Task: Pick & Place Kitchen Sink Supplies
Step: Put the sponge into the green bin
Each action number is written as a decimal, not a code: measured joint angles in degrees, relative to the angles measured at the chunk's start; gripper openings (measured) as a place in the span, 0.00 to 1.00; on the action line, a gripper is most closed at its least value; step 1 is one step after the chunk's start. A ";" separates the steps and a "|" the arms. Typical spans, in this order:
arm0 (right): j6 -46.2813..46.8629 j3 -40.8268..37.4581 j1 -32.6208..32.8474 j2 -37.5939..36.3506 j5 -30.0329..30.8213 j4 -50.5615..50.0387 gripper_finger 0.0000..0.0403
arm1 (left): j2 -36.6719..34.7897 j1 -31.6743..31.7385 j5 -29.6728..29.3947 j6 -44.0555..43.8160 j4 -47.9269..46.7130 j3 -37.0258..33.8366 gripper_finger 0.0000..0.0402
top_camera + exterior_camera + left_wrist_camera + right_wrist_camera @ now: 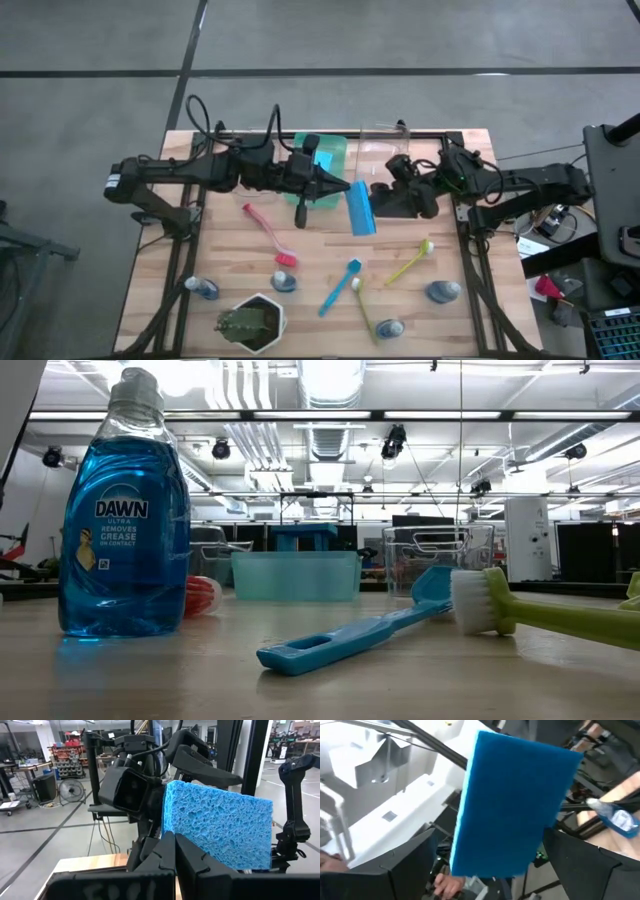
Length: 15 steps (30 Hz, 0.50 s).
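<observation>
Left gripper jaws clamped on the sponge edge; right gripper jaws apart. Sponge: light, soft; grip across faces.

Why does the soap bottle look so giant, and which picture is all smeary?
Low view: the Dawn bottle stands nearest the camera, so it looms, and ceiling lights glare above. Right wrist view: the blue sponge has soft, smeared edges.
</observation>
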 joint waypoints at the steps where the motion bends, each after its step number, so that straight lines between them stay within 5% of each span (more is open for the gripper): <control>1: 0.26 0.00 -0.03 0.44 -0.08 0.30 0.89 | -0.02 -0.08 -0.01 0.02 -0.03 0.00 0.00; 15: -1.38 -0.02 -0.26 2.60 -1.17 7.19 0.89 | -0.36 -0.13 -0.14 -0.13 3.21 -0.07 0.00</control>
